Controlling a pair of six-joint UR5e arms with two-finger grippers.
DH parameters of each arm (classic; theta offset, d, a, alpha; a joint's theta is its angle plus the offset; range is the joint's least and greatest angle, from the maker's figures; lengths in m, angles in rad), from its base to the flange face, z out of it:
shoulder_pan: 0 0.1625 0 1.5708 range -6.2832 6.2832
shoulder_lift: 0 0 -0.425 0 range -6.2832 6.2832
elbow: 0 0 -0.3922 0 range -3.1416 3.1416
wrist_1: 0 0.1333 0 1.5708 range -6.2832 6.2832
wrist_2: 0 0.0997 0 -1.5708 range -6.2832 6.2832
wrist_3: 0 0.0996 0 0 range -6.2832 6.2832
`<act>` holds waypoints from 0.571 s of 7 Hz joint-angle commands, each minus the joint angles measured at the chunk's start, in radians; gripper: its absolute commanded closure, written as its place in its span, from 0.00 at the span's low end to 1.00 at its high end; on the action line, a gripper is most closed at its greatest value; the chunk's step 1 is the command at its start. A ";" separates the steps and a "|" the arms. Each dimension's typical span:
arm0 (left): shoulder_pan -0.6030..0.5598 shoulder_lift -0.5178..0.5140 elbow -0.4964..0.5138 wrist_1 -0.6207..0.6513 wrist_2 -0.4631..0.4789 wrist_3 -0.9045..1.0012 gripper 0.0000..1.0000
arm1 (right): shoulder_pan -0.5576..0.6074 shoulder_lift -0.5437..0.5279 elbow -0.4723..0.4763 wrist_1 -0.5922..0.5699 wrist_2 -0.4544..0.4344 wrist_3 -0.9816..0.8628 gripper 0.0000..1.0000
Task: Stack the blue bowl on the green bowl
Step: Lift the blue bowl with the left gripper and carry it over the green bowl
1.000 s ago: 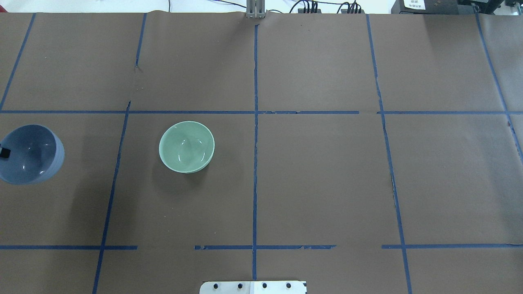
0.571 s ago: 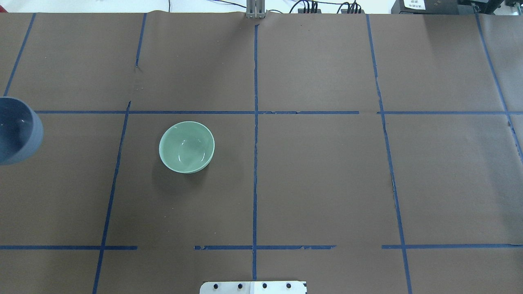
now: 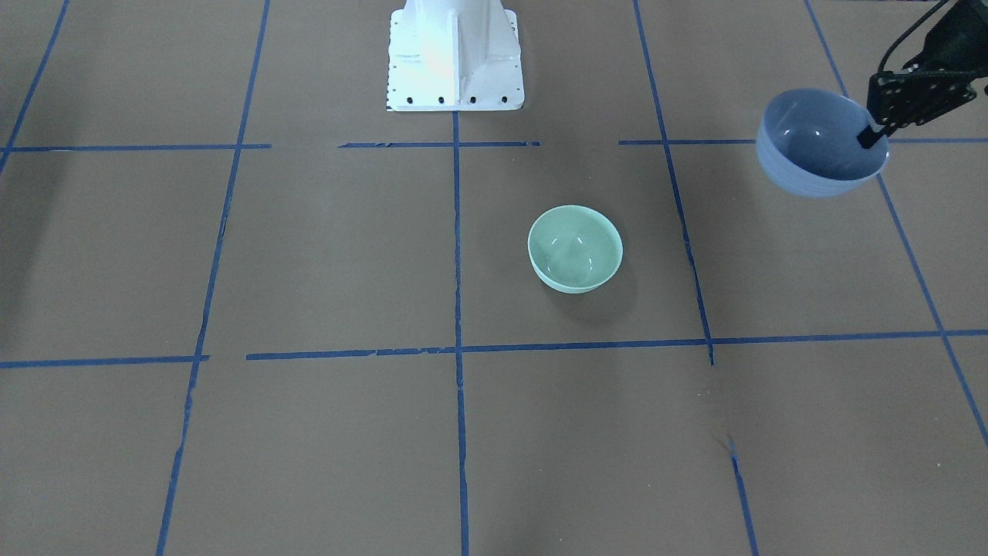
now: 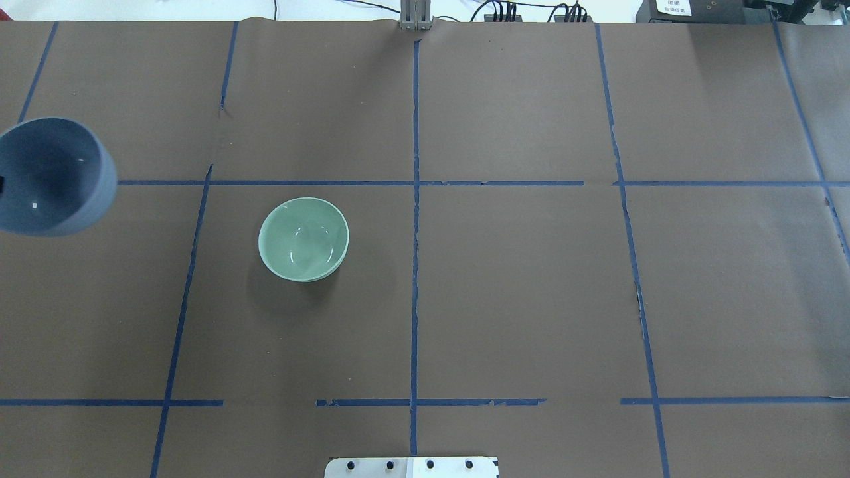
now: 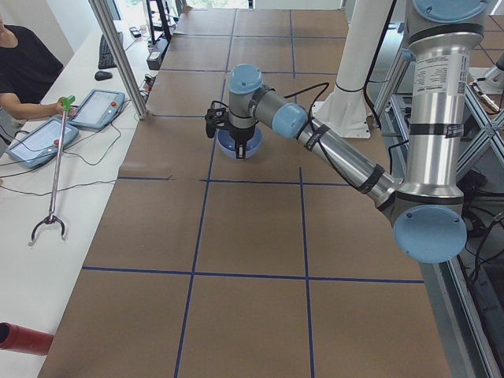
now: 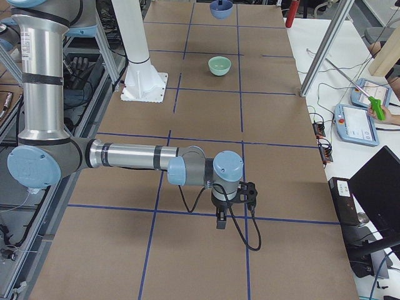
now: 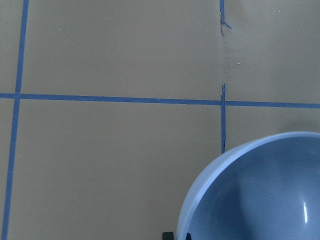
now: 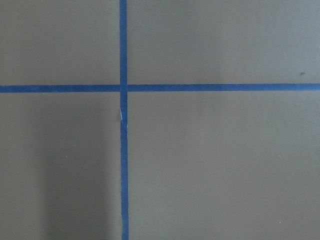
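- Periwinkle glaze: the blue bowl (image 3: 810,154) hangs from the left gripper (image 3: 876,135), mouth up and slightly tilted, clear of the table (image 4: 531,299).
- Grip point is on the rim, on the side facing away from the green bowl (image 3: 575,249). One dark fingertip (image 3: 867,140) lies inside the blue bowl, against the wall just under the rim. The rest of the gripper is outside the rim.
- Jaws are closed down narrow, with only the bowl's wall pinched between them.
- Overhead: the blue bowl is at the far-left edge of the view and reads larger than the green one.
- Left wrist view: the blue bowl fills the lower right corner. A dark bit of finger shows at the bottom edge, just beside the rim, too cropped to say more.
- The green bowl is upright on the brown paper, resting on its foot. In the overhead view it is left of the centre tape line (image 4: 415,265).
- The two bowls are well apart. In the overhead view one blue tape line runs between them, and the blue bowl is to the left and a little farther back.
- The right gripper (image 6: 222,217) points down, well above the table near a tape line, at the right end and well away from both bowls.
- It shows only in the right side view, so I cannot tell how far its fingers are open.
- Right wrist view: only brown paper and a tape crossing.
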 commanded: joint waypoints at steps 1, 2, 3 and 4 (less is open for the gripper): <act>0.212 -0.111 0.019 -0.090 0.044 -0.326 1.00 | 0.000 0.000 0.000 0.000 0.000 0.000 0.00; 0.280 -0.191 0.074 -0.113 0.096 -0.418 1.00 | 0.000 0.000 0.000 0.000 0.000 0.000 0.00; 0.323 -0.279 0.178 -0.114 0.118 -0.436 1.00 | 0.000 0.000 0.000 0.000 0.000 0.000 0.00; 0.366 -0.323 0.232 -0.115 0.156 -0.442 1.00 | 0.000 0.000 0.000 0.000 0.000 0.000 0.00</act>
